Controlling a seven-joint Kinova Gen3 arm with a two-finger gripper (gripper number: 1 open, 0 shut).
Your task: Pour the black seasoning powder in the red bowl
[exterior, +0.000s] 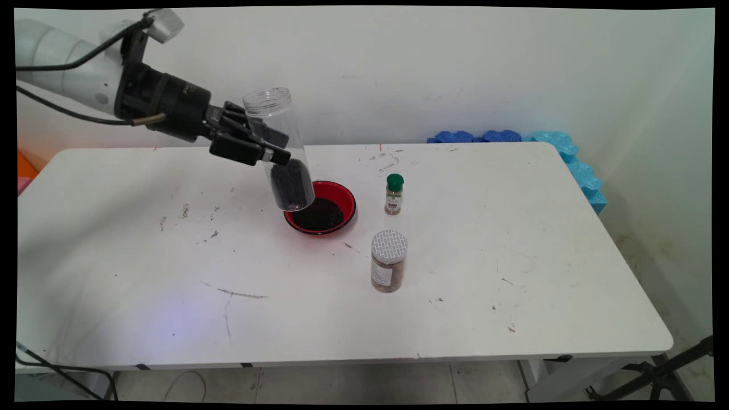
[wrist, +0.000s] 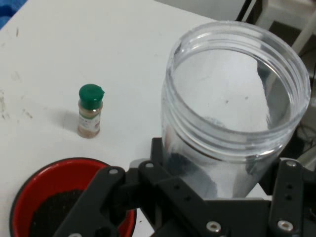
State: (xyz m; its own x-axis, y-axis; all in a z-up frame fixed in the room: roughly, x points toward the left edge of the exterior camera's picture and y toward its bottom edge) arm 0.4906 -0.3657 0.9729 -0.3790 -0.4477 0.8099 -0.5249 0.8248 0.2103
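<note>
Nearest the camera stands a grey-lidded jar (exterior: 389,260) on the white table (exterior: 142,273). Behind it sit a red bowl (exterior: 343,196) of dark grains and, just right of that, a green-capped spice bottle (exterior: 393,194). Above the bowl's left rim, the gripper (exterior: 259,142) is clamped around a clear open-topped jar (exterior: 277,149), tilted, dark grains settled at its base.

Your arm (exterior: 62,65) is a smooth white tube ending in a black cylindrical wrist, with black cables running along it and a small grey box mounted on top. Your gripper (exterior: 267,149) is matte black, its jointed linkage bars pinned with small silver screws.
</note>
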